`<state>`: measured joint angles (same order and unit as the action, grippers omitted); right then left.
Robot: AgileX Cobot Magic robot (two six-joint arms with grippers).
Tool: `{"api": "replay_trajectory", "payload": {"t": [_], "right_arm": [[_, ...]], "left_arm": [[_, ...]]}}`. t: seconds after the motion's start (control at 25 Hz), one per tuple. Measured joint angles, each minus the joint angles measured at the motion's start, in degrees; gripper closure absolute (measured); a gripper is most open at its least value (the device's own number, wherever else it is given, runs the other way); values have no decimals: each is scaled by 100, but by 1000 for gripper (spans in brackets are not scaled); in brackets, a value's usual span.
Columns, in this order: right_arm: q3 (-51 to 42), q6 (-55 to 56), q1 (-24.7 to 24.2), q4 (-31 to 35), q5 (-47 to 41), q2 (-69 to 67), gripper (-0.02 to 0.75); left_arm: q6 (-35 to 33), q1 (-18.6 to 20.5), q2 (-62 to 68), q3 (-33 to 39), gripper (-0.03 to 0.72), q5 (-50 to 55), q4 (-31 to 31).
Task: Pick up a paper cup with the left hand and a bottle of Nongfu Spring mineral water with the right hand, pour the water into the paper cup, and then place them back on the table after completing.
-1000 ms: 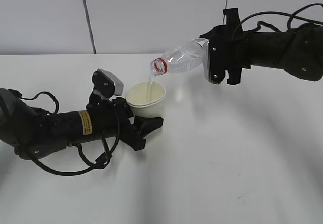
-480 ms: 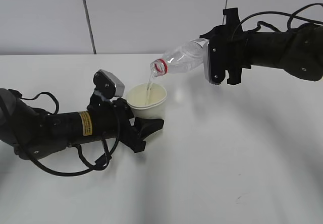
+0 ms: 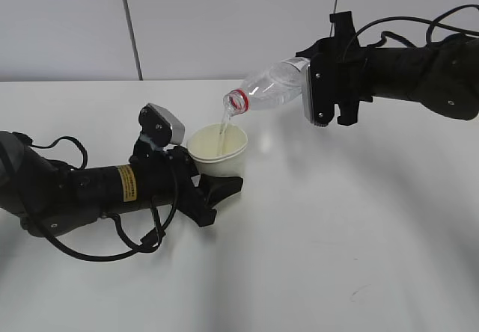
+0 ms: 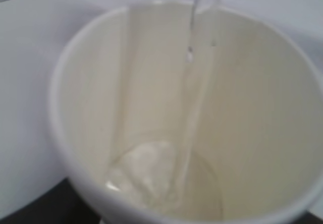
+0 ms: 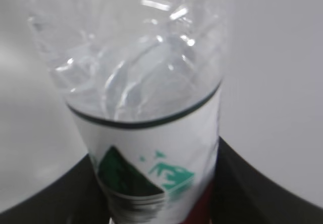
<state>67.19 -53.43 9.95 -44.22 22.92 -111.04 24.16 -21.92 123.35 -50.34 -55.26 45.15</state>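
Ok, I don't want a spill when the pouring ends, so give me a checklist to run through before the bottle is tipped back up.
1. Stream lands inside the paper cup: ok, the water falls within the rim in the left wrist view.
2. Cup far from overflowing: ok, only a shallow pool covers the bottom.
3. Left claw holds the cup: ok, black fingers hug its base.
4. Right claw grips the bottle: ok, closed around the labelled end.
5. Bottle mouth above the cup, not touching: ok, a gap shows.
6. Water left in the bottle: cannot tell, the clear body shows no level.
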Motion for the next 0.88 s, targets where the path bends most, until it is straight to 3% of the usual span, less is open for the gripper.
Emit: {"api": "replay_trajectory", "payload": {"t": [0.88], "right_arm": [[8,-119,0,0,0,0,373]], "left_arm": [[0,0,0,0,293,5,7]]}}
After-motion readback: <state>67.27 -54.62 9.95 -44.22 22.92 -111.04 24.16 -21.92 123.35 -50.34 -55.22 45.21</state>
